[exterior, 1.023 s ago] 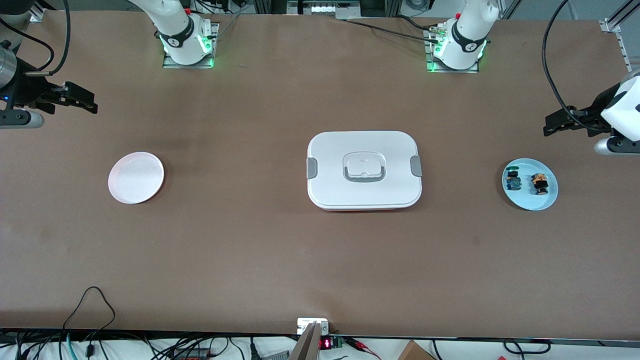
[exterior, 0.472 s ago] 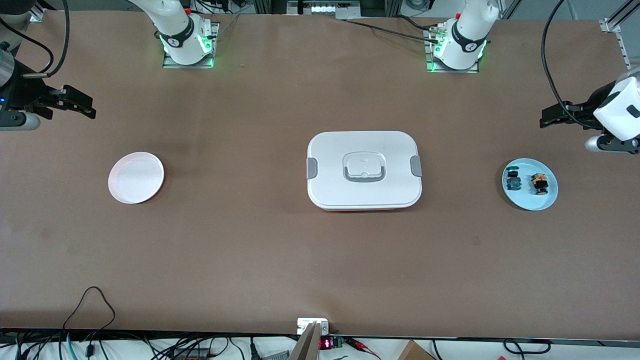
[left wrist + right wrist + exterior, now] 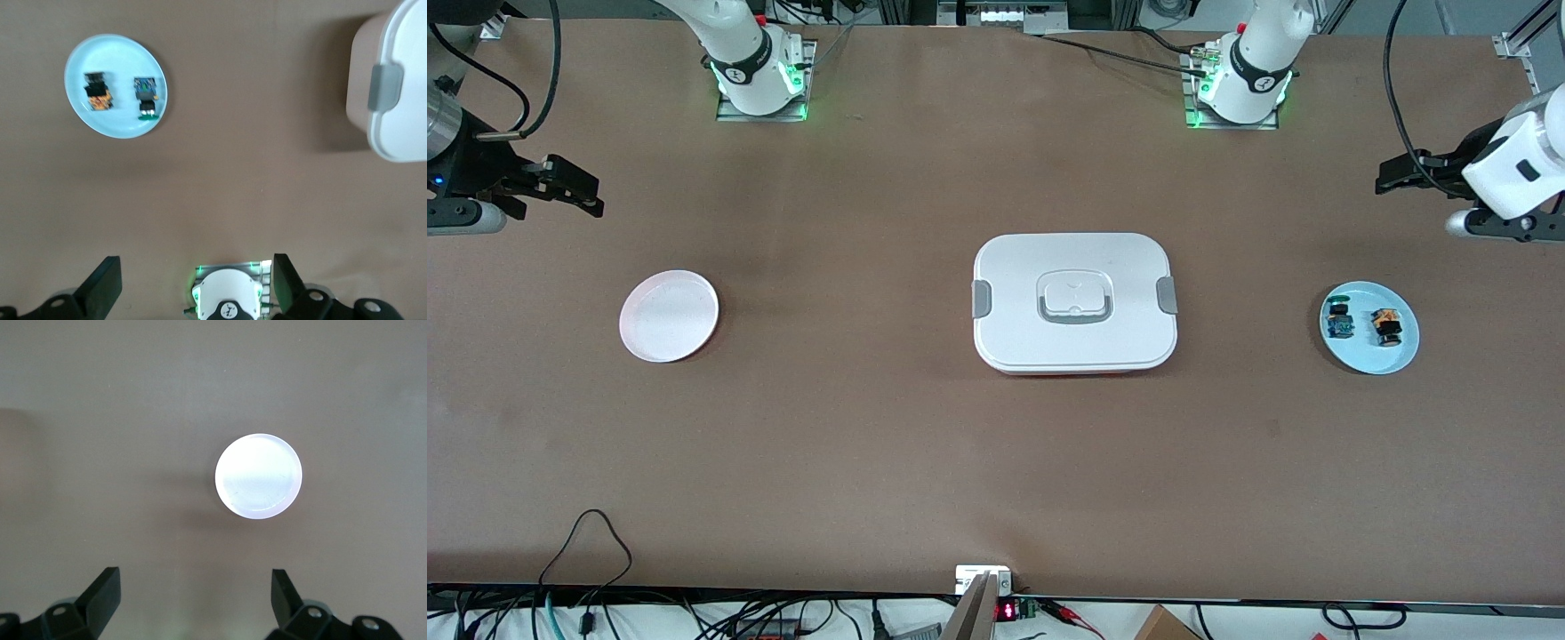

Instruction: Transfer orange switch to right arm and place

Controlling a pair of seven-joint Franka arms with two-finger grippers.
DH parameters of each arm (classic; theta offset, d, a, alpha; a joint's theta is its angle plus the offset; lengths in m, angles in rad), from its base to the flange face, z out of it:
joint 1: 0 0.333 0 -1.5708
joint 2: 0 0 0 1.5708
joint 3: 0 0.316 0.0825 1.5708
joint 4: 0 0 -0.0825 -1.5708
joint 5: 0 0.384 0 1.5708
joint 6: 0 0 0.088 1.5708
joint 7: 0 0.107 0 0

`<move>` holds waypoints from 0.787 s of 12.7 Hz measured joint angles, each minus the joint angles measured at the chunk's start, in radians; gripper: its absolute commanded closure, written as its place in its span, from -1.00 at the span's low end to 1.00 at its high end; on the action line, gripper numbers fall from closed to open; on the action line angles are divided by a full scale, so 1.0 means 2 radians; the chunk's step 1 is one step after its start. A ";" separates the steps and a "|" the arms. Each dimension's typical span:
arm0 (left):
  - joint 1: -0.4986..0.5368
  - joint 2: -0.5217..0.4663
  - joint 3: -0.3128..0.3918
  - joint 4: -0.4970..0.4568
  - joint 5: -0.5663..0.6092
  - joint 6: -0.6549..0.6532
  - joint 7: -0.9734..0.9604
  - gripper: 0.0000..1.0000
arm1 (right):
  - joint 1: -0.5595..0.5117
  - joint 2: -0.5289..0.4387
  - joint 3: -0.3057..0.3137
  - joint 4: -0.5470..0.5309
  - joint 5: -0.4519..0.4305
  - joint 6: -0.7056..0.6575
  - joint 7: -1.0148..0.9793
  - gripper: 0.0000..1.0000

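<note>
The orange switch [image 3: 1386,325] lies on a light blue plate [image 3: 1369,360] at the left arm's end of the table, beside a similar part with a blue-green top [image 3: 1338,322]. The left wrist view shows the switch [image 3: 99,93] and the plate [image 3: 120,57] too. My left gripper [image 3: 1392,178] is open and empty, up over bare table beside the plate; it also shows in the left wrist view [image 3: 193,287]. My right gripper [image 3: 583,191] is open and empty over bare table beside a white plate [image 3: 669,316]; it also shows in the right wrist view [image 3: 193,600].
A white lidded box [image 3: 1074,302] with grey latches sits in the middle of the table; its end shows in the left wrist view [image 3: 400,87]. The white plate [image 3: 258,476] holds nothing. Cables lie along the table's front edge.
My left gripper has drawn away from the blue plate toward the arm bases' side of the table. My right gripper has shifted only slightly. The switch has not moved.
</note>
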 measured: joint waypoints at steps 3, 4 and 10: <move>0.022 0.001 0.001 -0.047 0.000 0.024 0.069 -1.00 | 0.000 0.000 0.000 0.000 0.000 0.000 0.000 -1.00; 0.033 0.002 0.001 -0.063 0.000 0.043 0.108 -1.00 | 0.000 0.000 0.000 0.000 0.000 0.000 0.000 -1.00; 0.076 0.013 0.002 -0.158 0.006 0.163 0.342 -1.00 | 0.000 0.000 0.000 0.000 0.000 0.002 0.000 -1.00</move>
